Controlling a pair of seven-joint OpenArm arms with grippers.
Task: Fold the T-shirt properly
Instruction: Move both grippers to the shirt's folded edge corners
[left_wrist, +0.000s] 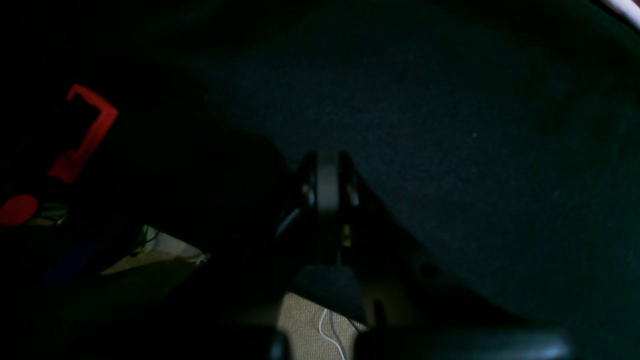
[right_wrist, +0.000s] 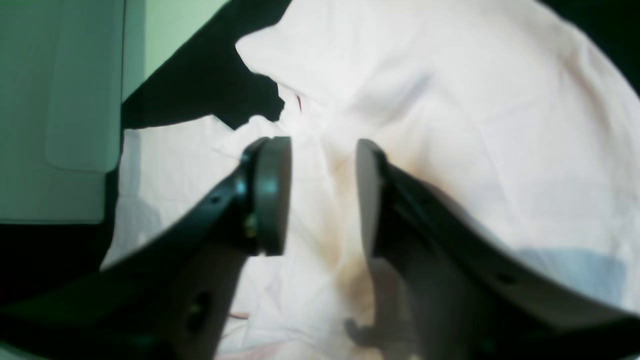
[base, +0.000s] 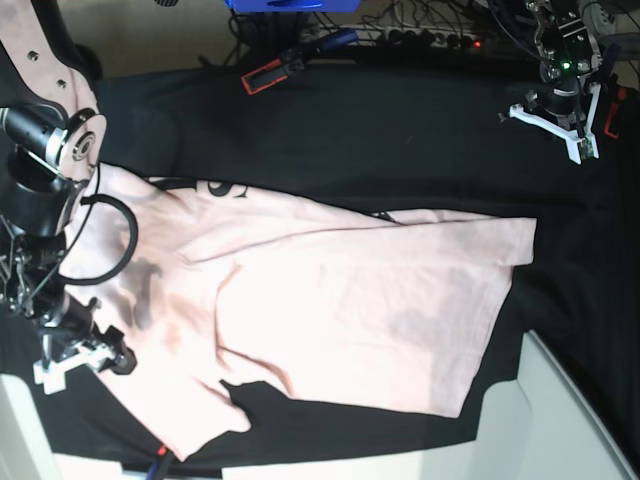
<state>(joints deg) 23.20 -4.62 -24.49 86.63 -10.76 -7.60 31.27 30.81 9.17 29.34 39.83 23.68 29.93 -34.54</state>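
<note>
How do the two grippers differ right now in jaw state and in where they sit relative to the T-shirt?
The right gripper has its jaws apart, while the left gripper is shut and empty. The right one hangs directly over the pink T-shirt; the left sits off the shirt, above the black cloth. Neither holds fabric.

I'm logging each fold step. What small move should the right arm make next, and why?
Probably move back off the fabric: the right gripper hovers with jaws apart over the T-shirt, which lies only partly folded on the black cloth.
</note>
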